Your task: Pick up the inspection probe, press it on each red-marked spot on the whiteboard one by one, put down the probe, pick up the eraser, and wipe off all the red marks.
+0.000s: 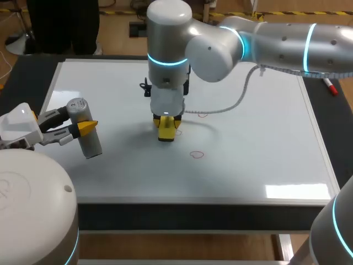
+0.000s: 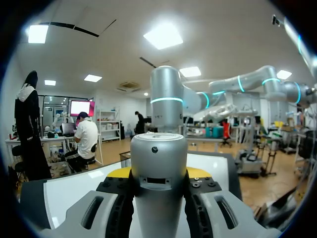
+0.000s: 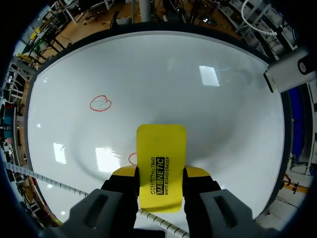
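Board (image 1: 265, 165): white, lying flat across the table. Three red marks showed on it, none of them wiped.
Near mark (image 1: 197, 155): a small red ring, the one closest to the robot, bare and apart from both grippers.
Left gripper (image 1: 81, 125): sat over the board's left part, with its fingers clamped on the probe from two sides.
Probe (image 1: 87, 132): a grey cylinder held in that grip, not set down. Its lower end was clear of the board.
Right gripper (image 1: 166, 126): was at mid-board pointing down, fingers closed on the eraser.
Eraser (image 3: 161, 163): yellow and flat, with its long axis running level over the board, across the line of the fingers. Its underside faced the board.
Middle mark (image 3: 132, 158): lay just beside the eraser, partly hidden by its edge, on the robot's right of it.
Key relation: the middle mark lay at the eraser's right edge, so a short sideways stroke, across the long axis, would likely cover it. The near mark lay ahead of the fingers in the right wrist view, toward the robot and further right.
Nearer arm: the right arm was nearer all three marks; the left was well apart from them.
Far mark (image 1: 203, 114): lay beyond the right gripper, touching or just beside the cable (image 1: 234, 104).
Pen (image 1: 330, 86): red-tipped, lying off the board's far right edge.
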`<state>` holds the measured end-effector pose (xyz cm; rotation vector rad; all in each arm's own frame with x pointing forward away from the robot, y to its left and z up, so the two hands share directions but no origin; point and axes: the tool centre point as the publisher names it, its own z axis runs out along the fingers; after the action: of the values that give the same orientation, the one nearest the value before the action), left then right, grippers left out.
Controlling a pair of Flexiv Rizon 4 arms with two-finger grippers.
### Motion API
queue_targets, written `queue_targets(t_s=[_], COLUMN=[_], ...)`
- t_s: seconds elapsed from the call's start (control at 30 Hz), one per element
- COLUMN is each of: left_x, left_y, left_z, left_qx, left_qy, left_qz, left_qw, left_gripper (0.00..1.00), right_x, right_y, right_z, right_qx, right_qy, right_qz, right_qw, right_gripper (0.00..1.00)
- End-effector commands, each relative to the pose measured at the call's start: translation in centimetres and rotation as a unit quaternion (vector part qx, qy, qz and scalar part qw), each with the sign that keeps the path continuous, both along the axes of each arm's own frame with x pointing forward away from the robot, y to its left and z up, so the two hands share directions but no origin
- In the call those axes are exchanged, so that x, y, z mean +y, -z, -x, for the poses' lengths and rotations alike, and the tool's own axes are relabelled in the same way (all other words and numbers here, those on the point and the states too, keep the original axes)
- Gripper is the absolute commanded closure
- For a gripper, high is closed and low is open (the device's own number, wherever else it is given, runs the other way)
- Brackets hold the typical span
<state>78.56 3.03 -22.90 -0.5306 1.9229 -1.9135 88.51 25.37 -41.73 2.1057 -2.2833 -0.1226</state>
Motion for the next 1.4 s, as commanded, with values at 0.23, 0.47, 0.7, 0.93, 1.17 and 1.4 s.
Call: queue_targets(t_s=[0.23, 0.47, 0.7, 0.93, 1.17, 1.4], left_x=[0.0, 0.0, 0.0, 0.0, 0.0, 0.0], left_y=[-0.1, -0.1, -0.1, -0.1, -0.1, -0.1], left_z=[0.0, 0.0, 0.0, 0.0, 0.0, 0.0], left_qx=[-0.001, -0.001, -0.001, -0.001, -0.001, -0.001], left_qy=[-0.001, -0.001, -0.001, -0.001, -0.001, -0.001], left_qz=[0.000, 0.000, 0.000, 0.000, 0.000, 0.000], left_qw=[1.000, 1.000, 1.000, 1.000, 1.000, 1.000], left_gripper=[1.00, 1.00, 1.00, 1.00, 1.00, 1.00], right_x=[1.0, 0.7, -0.3, -2.0, -3.8, -5.3], right_y=[1.0, 1.6, 2.0, 2.2, 2.1, 1.7], right_z=[0.0, -0.1, -0.2, -0.2, 0.0, -0.1], right_qx=[0.001, 0.006, 0.012, 0.015, 0.014, 0.011], right_qy=[-0.004, -0.001, 0.009, 0.026, 0.043, 0.057], right_qz=[0.004, 0.006, 0.016, 0.024, 0.033, 0.039], right_qw=[1.000, 1.000, 1.000, 0.999, 0.998, 0.998], right_gripper=[1.00, 1.00, 1.00, 1.00, 1.00, 1.00])
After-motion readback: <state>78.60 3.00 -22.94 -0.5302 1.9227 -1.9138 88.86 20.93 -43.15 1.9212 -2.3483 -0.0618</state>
